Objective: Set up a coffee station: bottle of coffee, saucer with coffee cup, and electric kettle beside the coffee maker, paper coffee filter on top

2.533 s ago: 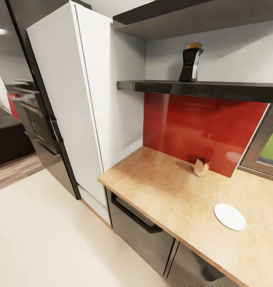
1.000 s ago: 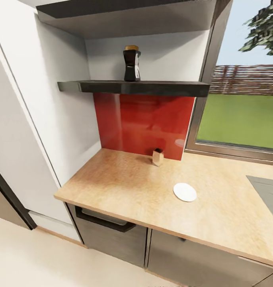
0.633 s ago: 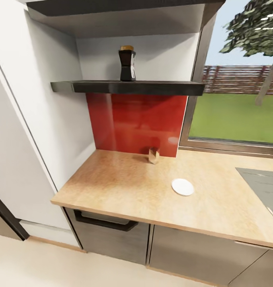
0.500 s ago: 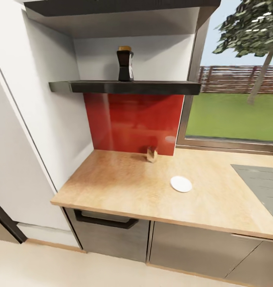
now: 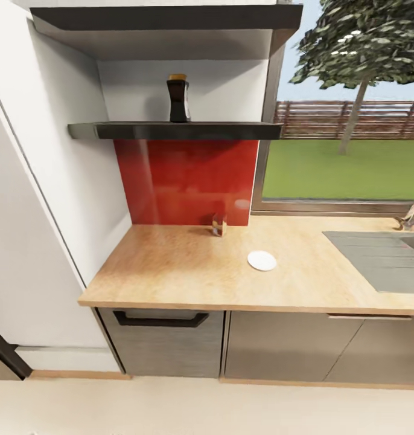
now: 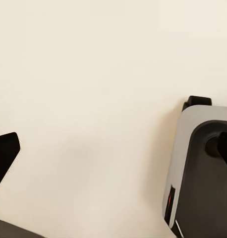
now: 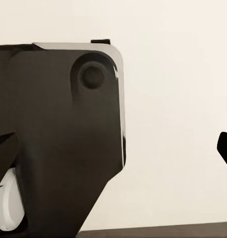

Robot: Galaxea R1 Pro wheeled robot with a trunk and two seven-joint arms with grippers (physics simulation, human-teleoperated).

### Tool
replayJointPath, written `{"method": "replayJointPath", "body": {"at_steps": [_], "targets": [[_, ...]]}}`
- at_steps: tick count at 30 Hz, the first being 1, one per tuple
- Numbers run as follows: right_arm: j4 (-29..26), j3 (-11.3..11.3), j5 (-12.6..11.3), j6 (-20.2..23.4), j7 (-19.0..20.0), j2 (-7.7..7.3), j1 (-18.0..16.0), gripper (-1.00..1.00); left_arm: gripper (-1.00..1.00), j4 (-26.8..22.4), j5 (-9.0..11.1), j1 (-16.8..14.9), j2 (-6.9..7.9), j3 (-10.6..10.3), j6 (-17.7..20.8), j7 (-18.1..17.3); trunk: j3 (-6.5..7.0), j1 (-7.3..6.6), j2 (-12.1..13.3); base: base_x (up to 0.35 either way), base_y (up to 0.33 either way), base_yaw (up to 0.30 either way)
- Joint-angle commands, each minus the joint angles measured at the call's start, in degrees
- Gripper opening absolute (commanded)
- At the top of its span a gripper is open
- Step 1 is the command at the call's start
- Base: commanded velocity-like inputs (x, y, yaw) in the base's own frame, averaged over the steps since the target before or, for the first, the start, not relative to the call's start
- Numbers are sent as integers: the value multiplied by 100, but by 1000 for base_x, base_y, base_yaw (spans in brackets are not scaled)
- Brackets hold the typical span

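The bottle of coffee stands upright on the dark kitchen shelf ahead of you. Below, the saucer lies on the desk, well apart from the sink. Both claws are open and empty.

A black wall shelf spans the alcove above a glossy red backsplash, with a second dark shelf higher up. A tall white cabinet panel flanks the alcove on one side. Below the worktop sit grey cabinet fronts, one with a black bar handle. A small tan box-like item, too small to identify, stands against the backsplash. The window frames lawn, a wooden fence and a tree. Cream floor lies in front.
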Motion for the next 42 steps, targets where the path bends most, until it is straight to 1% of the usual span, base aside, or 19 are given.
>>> {"method": "replayJointPath", "body": {"at_steps": [1, 4, 5, 9, 17, 19, 20, 21, 22, 23, 24, 26, 29, 30, 31, 32, 34, 39, 42], "targets": [[4, 6, -36, -23, -6, 2, -5, 100, 100, 14, -60, -7, -3, -3, -27, 19, -12, 0, -13, -289, 154, -64], [1, 19, -31, -34, -12, 6, -5, 100, 100, 16, -54, -7, -13, -166, -24, 26, -12, 0, -13, -309, 54, -21], [0, 22, -30, -36, -12, 6, -5, 100, 100, 15, -53, -7, -16, -189, -23, 27, -12, 0, -13, -317, 17, -7], [0, 31, -28, -38, -13, 7, -5, 100, 100, 10, -51, -7, -13, -226, -30, 28, -12, 0, -13, -228, 8, -3], [0, 14, -33, -39, -11, 7, -5, 100, 100, -9, -51, -79, -17, -233, -31, 70, -12, 0, -13, -20, 1, 0], [0, -6, -35, -39, -12, 7, -5, 100, 100, -72, -51, -152, -28, -242, -31, 74, -12, 0, -13, -1, 0, 0], [-2, -13, -40, -39, -13, 7, -5, 100, 100, -280, -46, -251, -64, -244, -36, 56, -12, 0, -13, 0, 0, 0], [-3, -14, -41, -39, -13, 7, -5, 100, 100, -334, -45, -276, -80, -245, -36, 50, -12, 0, -13, 0, 0, 0], [-5, -15, -42, -39, -13, 7, -5, 100, 100, -462, -47, -330, -128, -247, -38, 37, -12, 0, -13, 0, 0, 0], [-12, -16, -44, -39, -13, 7, -5, 100, 100, -897, -48, -495, -336, -255, -43, 19, -12, 0, -13, 0, 0, 0], [-17, -16, -45, -39, -13, 7, -5, 100, 100, -1358, -41, -684, -547, -308, -129, 14, -12, 0, -13, 0, 0, 0], [-23, -17, -45, -39, -13, 8, -5, 100, 100, -1812, -37, -918, -736, -461, -340, 12, -12, 0, -13, 0, 0, 0], [-20, -17, -45, -39, -13, 7, -5, 100, 100, -2171, -32, -1160, -907, -657, -553, 11, -12, 0, -13, 0, 0, 0], [-19, -17, -45, -39, -13, 7, -5, 100, 100, -2324, -29, -1276, -992, -757, -622, 11, -12, 0, -13, 0, 0, 0], [-19, -17, -45, -39, -13, 7, -5, 100, 100, -2476, -24, -1395, -1074, -850, -667, 12, -12, 0, -13, 0, 0, 0], [-19, -17, -45, -41, -13, 7, -5, 100, 100, -2553, -21, -1453, -1111, -892, -684, 14, -12, 0, -13, 0, 0, 0], [-18, -17, -45, -45, -13, 11, -5, 100, 100, -2888, -7, -1683, -1238, -1022, -726, 21, -12, 0, -13, 0, 0, 0], [-18, -17, -45, -47, -13, 11, -5, 100, 100, -3522, 8, -2079, -1457, -1145, -759, 21, -12, 0, -13, 0, 0, 0], [-18, -17, -45, -48, -13, 14, -5, 100, 100, -3792, 19, -2302, -1514, -1191, -773, 23, -12, 0, -13, 0, 0, 0]]}}
